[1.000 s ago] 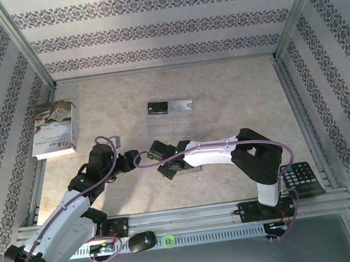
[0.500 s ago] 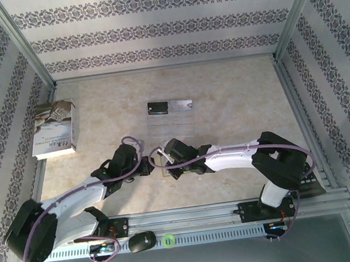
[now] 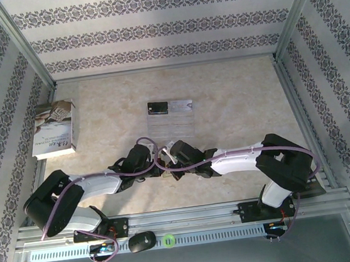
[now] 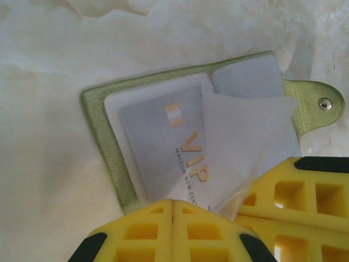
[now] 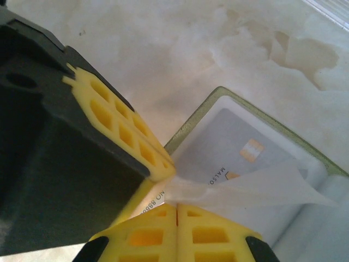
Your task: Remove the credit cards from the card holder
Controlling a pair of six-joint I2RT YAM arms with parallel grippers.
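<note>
Left gripper (image 4: pixel 173 206) pinched the silver VIP card (image 4: pixel 163 136) in the green card holder (image 4: pixel 300 103); right gripper (image 5: pixel 176 208) clamped its clear sleeve (image 5: pixel 256 185).

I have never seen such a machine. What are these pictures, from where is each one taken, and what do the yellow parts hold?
It is a robot with two arms on a table. One picture looks down from above; the others come from a camera on each wrist, so the yellow blocks are its fingers. The left gripper is shut on a silvery card in the open green card holder; the right gripper pinches the clear pocket flap. Farther back lie a book and a black card.
</note>
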